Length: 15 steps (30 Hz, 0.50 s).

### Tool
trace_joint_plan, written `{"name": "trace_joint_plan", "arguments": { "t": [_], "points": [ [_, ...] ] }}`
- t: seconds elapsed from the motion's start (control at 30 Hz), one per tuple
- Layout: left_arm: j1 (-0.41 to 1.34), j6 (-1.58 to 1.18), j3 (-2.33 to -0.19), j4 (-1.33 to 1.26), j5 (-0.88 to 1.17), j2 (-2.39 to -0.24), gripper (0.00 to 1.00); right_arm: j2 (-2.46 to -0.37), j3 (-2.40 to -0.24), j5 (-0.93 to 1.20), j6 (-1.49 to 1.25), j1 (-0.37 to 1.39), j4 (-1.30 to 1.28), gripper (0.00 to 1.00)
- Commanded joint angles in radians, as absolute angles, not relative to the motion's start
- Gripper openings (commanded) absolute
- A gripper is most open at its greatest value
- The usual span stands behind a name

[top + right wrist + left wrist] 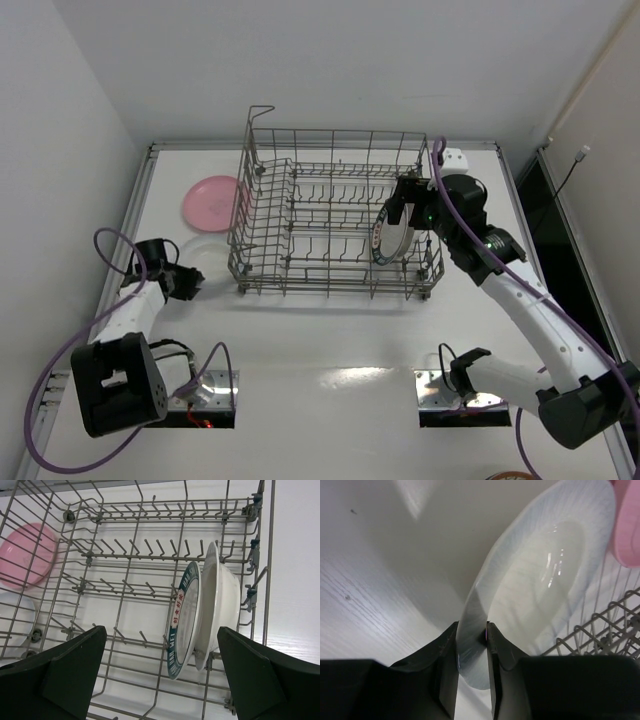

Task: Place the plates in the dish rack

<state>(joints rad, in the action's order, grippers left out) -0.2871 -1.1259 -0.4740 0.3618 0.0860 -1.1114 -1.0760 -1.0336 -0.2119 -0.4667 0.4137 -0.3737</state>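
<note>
The grey wire dish rack (330, 215) stands mid-table. A blue-rimmed plate (181, 622) and a deeper plain white dish (222, 605) stand upright side by side in its right end (388, 240). My right gripper (160, 675) is open and empty just above them (395, 212). The pink plate (210, 200) lies flat on the table left of the rack. My left gripper (471, 630) is shut on the near rim of a white plate (540, 580), which is tilted beside the rack's left end (203, 250). The pink plate (627, 525) lies just beyond it.
The rack's raised corner loop (260, 115) stands at its back left. Rack wires (600, 630) are close on the right of the held plate. White walls enclose the table on the left and at the back. Two metal base plates (450, 400) sit at the near edge.
</note>
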Motion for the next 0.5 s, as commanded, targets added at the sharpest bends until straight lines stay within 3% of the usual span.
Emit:
{"name": "trace_joint_plan", "arguments": {
  "t": [0.0,0.17,0.47],
  "points": [
    [-0.282,-1.106,-0.592,0.508,0.063,-1.133,0.0,-1.062,-1.032,-0.173,-0.465,0.396,-0.321,0.92],
    [-0.282,-1.14,-0.8,0.587,-0.041,-1.215,0.0,-1.072,-1.023,-0.143,-0.474,0.387,-0.302,0.92],
    [-0.305,-1.163,-0.883,0.597,-0.127,-1.266,0.0,-1.091,-1.023,-0.112,-0.474,0.368,-0.302,0.92]
  ]
}}
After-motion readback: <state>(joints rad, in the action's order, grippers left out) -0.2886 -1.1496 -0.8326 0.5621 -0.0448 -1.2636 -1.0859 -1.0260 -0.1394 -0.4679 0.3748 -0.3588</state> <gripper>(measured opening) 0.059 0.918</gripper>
